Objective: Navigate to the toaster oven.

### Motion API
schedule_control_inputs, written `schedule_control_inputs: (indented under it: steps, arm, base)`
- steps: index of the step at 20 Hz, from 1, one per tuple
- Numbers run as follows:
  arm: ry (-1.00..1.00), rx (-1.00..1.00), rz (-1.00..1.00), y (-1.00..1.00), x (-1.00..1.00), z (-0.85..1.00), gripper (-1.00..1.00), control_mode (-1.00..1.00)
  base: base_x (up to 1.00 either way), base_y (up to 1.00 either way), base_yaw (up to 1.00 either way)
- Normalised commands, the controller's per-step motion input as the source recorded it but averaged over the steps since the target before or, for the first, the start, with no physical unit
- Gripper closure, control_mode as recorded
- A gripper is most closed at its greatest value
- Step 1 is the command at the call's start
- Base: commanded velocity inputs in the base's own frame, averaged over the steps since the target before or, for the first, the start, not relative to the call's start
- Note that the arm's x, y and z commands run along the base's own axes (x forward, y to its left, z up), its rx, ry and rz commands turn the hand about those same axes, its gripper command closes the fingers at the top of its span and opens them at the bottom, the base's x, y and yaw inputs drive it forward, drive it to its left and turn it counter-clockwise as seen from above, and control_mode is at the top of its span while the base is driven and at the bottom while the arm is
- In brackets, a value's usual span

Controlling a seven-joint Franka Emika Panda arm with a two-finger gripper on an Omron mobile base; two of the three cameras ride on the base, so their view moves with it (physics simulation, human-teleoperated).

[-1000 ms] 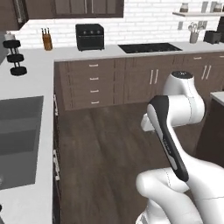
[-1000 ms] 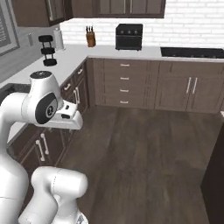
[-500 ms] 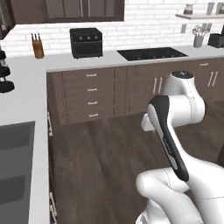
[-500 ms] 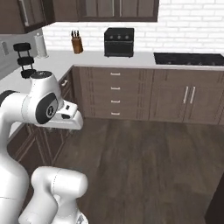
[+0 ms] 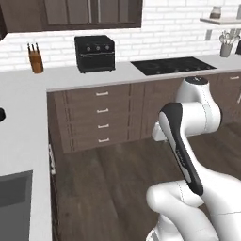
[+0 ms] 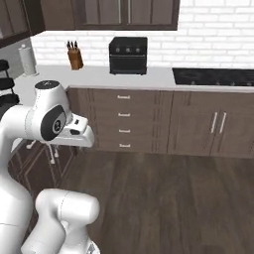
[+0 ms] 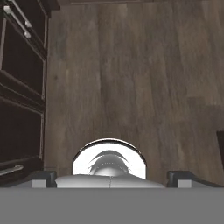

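The toaster oven (image 5: 94, 53) is a small black box with three knobs over a dark door. It stands on the white back counter against the brick wall, left of centre in the left base view and near the top middle as the toaster oven (image 6: 128, 54) in the right base view. My arm is folded close over the base, hand pointing down. In the hand view my gripper (image 7: 112, 178) is open, its fingertips (image 7: 43, 177) wide apart above the wood floor (image 7: 131, 74), holding nothing.
A knife block (image 5: 35, 61) stands left of the oven, a black cooktop (image 5: 172, 66) to its right. A bank of brown drawers (image 6: 124, 121) sits beneath. The left counter run carries a sink (image 5: 14, 207) and a paper towel roll (image 6: 27, 59). Open wood floor lies between.
The whole picture has shifted: the base has driven toward the back counter, so the toaster oven looks larger and nearer the centre. The arm keeps its folded pose.
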Motion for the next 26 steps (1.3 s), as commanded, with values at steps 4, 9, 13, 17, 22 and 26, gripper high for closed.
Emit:
schedule_control_inputs:
  steps: [4,9,13,17,22,26]
  arm:
    - [0.00,0.00,0.00,0.00,0.00,0.00,-1.00,1.00]
    - [0.00,0.00,0.00,0.00,0.00,0.00,-1.00,1.00]
    - [0.00,0.00,0.00,0.00,0.00,0.00,-1.00,1.00]
    - [0.00,0.00,0.00,0.00,0.00,0.00,-1.00,1.00]
    - [0.00,0.00,0.00,0.00,0.00,0.00,-1.00,1.00]
    - [0.00,0.00,0.00,0.00,0.00,0.00,-1.00,1.00]
  base:
    - [1.00,0.01,0.00]
    - [1.00,0.04,0.00]
    - [1.00,0.00,0.00]
    - [1.00,0.00,0.01]
    - [1.00,0.00,0.04]
    - [1.00,0.00,0.08]
